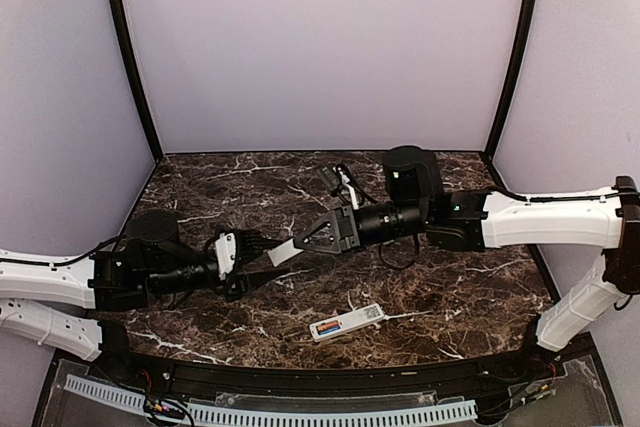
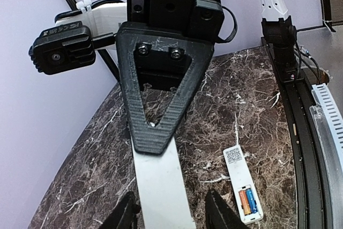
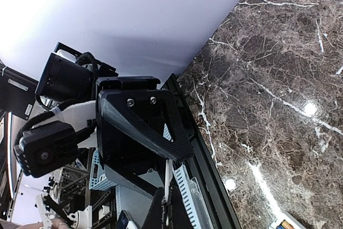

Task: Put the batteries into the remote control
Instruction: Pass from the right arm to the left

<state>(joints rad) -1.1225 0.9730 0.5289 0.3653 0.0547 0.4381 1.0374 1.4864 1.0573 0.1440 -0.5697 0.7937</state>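
The remote control [image 1: 347, 322] [image 2: 241, 181] lies label side up near the table's front edge, and a corner of it shows in the right wrist view [image 3: 284, 223]. Its compartment is uncovered, with the orange battery [image 2: 244, 202] and the blue battery [image 2: 251, 200] side by side inside. Above the table's middle, my right gripper [image 1: 303, 241] [image 3: 172, 210] is shut on one end of a flat white cover piece [image 1: 283, 252] [image 2: 161, 186] [image 3: 168, 183]. My left gripper [image 1: 262, 262] [image 2: 171, 210] is open, its fingers [image 2: 220, 213] straddling the cover's other end with a gap on the right.
A perforated white cable tray [image 1: 280, 411] runs along the front, below the table's black rim [image 2: 297, 132]. Lilac walls close in the back and both sides.
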